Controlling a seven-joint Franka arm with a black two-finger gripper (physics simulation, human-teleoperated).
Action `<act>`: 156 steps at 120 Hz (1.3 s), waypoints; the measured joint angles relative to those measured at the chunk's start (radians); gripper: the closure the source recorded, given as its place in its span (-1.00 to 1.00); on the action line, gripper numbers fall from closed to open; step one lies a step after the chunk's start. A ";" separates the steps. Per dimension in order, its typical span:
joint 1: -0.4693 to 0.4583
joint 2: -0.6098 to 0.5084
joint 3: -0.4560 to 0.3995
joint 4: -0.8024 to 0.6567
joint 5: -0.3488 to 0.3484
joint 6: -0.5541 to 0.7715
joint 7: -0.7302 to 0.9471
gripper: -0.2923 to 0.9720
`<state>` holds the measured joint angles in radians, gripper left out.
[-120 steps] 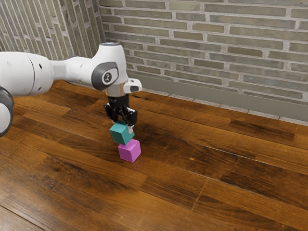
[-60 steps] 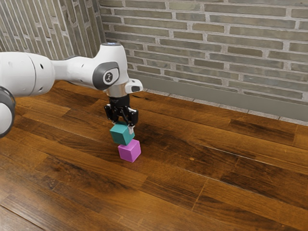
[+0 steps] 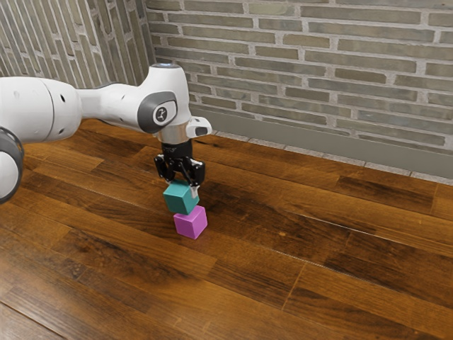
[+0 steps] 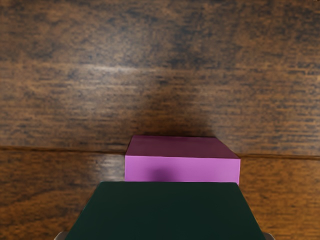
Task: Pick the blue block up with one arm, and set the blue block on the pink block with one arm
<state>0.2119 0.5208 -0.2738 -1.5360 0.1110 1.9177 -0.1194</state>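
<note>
hand (image 3: 180,185) pinches teal block (image 3: 180,200) over pink block (image 3: 190,222); wrist view shows pink's top.

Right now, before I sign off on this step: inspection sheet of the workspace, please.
Surface: dark wooden planks, glossy.
Job's things: blue block, teal in the render, sits directly over the pink block and looks offset toward the exterior view's left; contact between them cannot be told.
Clutter: nothing seen.
Grippers: gripper shut on the blue block, fingers on two opposite sides, pointing down.
Cables: nothing seen.
Surroundings: brick wall behind the planks.
</note>
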 joint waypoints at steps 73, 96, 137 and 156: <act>-0.010 0.014 -0.003 0.017 0.010 -0.009 -0.018 -0.02; -0.012 0.015 -0.004 0.018 0.004 -0.011 -0.015 -0.32; -0.010 -0.067 -0.005 0.125 0.008 -0.096 -0.011 -0.49; -0.009 -0.120 -0.006 0.177 0.057 -0.186 0.014 -0.52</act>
<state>0.2026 0.4007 -0.2799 -1.3588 0.1685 1.7317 -0.1053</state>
